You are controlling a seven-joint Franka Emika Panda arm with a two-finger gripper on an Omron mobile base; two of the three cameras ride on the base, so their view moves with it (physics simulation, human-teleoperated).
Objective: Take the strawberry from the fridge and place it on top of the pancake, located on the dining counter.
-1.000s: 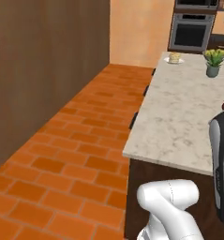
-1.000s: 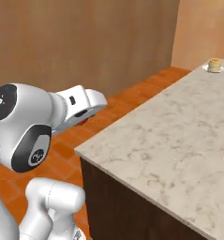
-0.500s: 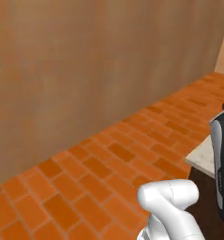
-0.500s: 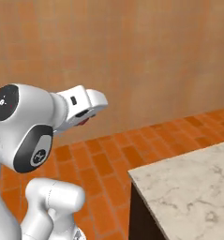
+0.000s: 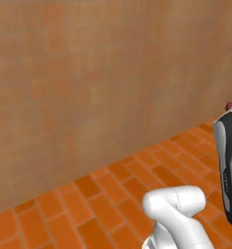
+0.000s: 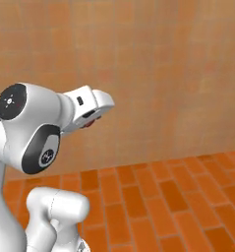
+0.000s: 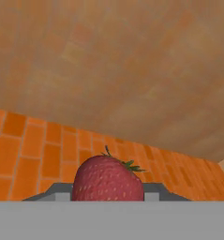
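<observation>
A red strawberry [image 7: 108, 180] with a green stalk sits between my gripper's [image 7: 108, 193] fingers at the bottom of the hand view, and the gripper is shut on it. In the right base view the strawberry [image 6: 89, 122] peeks out as a small red spot under the white hand, held up in the air beside my arm. A bit of the same strawberry [image 5: 230, 105] shows above the dark hand at the right edge of the left base view. The fridge, the pancake and the dining counter are out of view.
A tall orange-brown wall [image 5: 103, 78] stands close ahead, also seen as the wall [image 6: 163, 74] in the right base view. Orange brick floor [image 6: 158, 197] runs along its foot.
The base has turned: the dining counter and the oven wall have slid out of both base views, and the orange-brown wall now faces me. The gripper's hold on the strawberry is unchanged.
</observation>
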